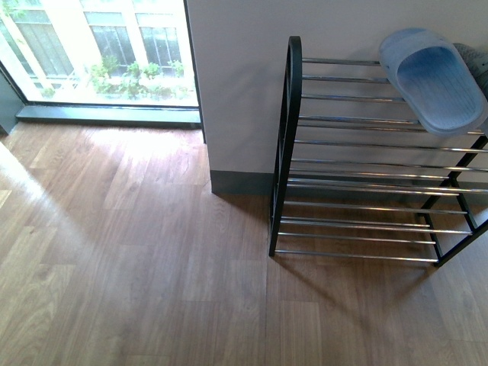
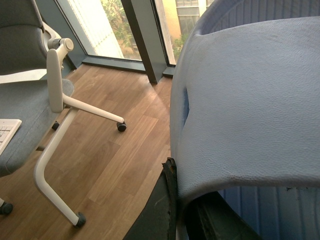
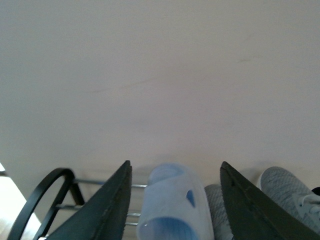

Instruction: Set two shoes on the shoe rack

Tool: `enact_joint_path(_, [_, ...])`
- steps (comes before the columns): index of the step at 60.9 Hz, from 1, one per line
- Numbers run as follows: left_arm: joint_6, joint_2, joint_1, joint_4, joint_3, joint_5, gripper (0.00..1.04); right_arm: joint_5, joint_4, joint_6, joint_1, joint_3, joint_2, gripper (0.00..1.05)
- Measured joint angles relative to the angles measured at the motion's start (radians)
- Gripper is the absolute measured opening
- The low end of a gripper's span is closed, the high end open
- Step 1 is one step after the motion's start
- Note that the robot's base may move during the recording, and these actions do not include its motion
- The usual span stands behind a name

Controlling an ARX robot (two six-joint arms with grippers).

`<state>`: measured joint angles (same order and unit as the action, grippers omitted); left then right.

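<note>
One pale blue slide (image 1: 431, 76) lies on the top tier of the shoe rack (image 1: 358, 187), at its right end. A grey sneaker (image 1: 478, 65) shows just beyond it at the frame edge. Neither gripper shows in the front view. My left gripper (image 2: 187, 200) is shut on the strap of a second pale blue slide (image 2: 250, 110), which fills about the right half of the left wrist view. My right gripper (image 3: 175, 167) is open and empty, facing the wall above the rack. The racked slide (image 3: 172, 210) shows between its fingers, with two grey sneakers (image 3: 220, 210) (image 3: 287, 195) beside it.
A white wall with a grey skirting (image 1: 240, 181) stands behind the rack. A floor-length window (image 1: 107, 53) is at the back left. An office chair with white legs (image 2: 55, 125) stands on the wood floor near my left gripper.
</note>
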<state>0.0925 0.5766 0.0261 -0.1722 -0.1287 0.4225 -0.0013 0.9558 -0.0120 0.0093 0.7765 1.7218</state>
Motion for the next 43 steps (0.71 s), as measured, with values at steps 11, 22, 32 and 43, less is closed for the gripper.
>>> enact_joint_path(11, [0.000,0.000,0.000,0.000,0.000,-0.001,0.02,0.003,0.061,0.000,-0.011,-0.197,-0.130,0.03])
enact_joint_path(22, [0.000,0.000,0.000,0.000,0.000,0.000,0.02,0.000,0.092,0.004,-0.011,-0.410,-0.298,0.01])
enact_joint_path(32, [0.000,0.000,0.000,0.000,0.000,0.000,0.02,0.000,0.080,0.004,-0.010,-0.531,-0.430,0.01])
enact_joint_path(43, [0.000,0.000,0.000,0.000,0.000,0.000,0.02,0.000,0.098,0.004,-0.011,-0.650,-0.522,0.01])
